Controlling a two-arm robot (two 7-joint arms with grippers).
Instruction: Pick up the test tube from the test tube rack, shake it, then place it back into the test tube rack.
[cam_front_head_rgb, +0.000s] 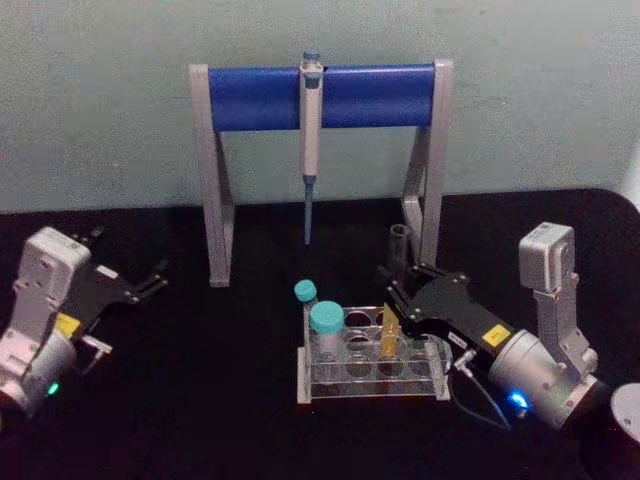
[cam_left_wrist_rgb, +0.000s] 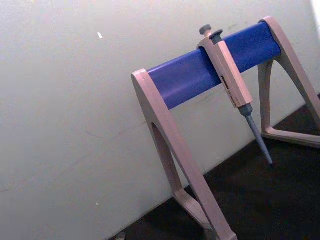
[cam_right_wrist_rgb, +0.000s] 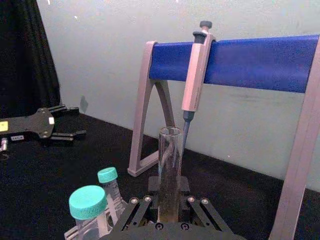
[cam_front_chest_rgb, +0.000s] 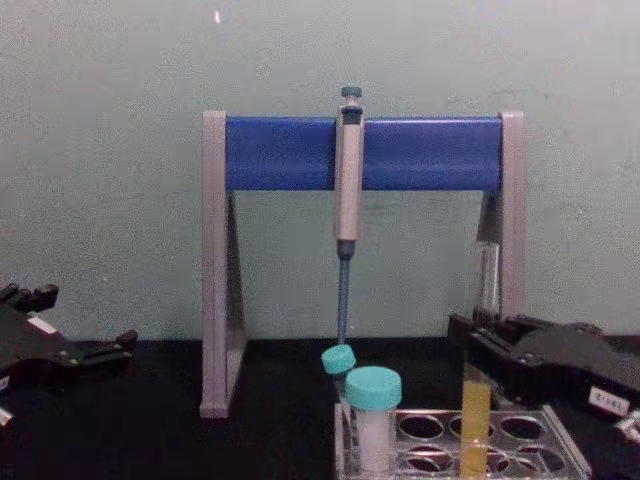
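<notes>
The right gripper (cam_front_head_rgb: 398, 290) is shut tight on the tube (cam_front_chest_rgb: 477, 400), which it holds over the rack (cam_front_head_rgb: 372, 385) near its right end. Two capped tubes (cam_front_head_rgb: 326, 330) crowd the left. The left gripper (cam_front_head_rgb: 150, 283), fingers apart, rests far left.

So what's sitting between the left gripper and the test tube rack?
In the head view, bare black table lies between the left gripper and the test tube rack. The pipette stand foot sits farther back, off that line.

The clear test tube (cam_front_head_rgb: 392, 318), yellow liquid low, is held upright over the test tube rack (cam_front_head_rgb: 370, 385).
</notes>
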